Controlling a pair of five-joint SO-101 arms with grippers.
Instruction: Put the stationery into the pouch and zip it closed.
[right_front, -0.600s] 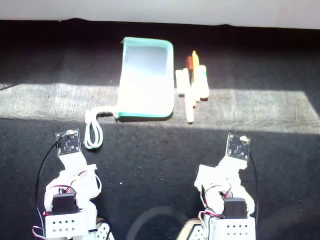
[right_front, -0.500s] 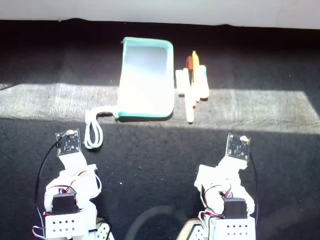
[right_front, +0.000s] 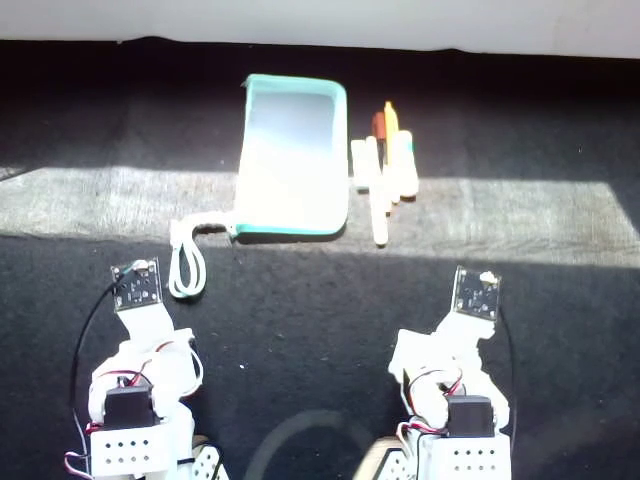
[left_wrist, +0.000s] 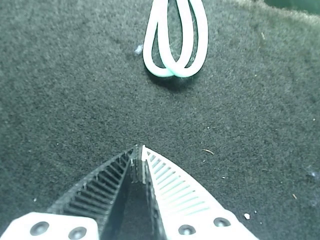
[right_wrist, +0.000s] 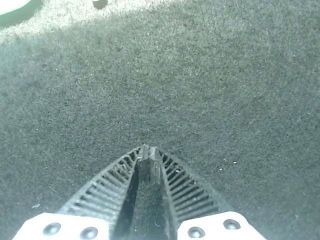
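A mint-edged pouch (right_front: 291, 157) lies flat at the back middle of the table, its white wrist loop (right_front: 184, 263) trailing toward the left arm. Several pens and markers (right_front: 384, 172) lie side by side just right of the pouch. My left gripper (left_wrist: 139, 149) is shut and hovers over the dark mat, a short way from the wrist loop (left_wrist: 176, 37). My right gripper (right_wrist: 148, 149) is shut too, over bare mat, well short of the stationery. Both arms sit folded at the front edge in the high view, left (right_front: 137, 285) and right (right_front: 476, 292).
A dark carpet-like mat (right_front: 320, 330) covers the table, with a sunlit band (right_front: 520, 215) across its middle. A pale wall strip (right_front: 400, 22) runs along the far edge. Open mat lies between the arms and the pouch.
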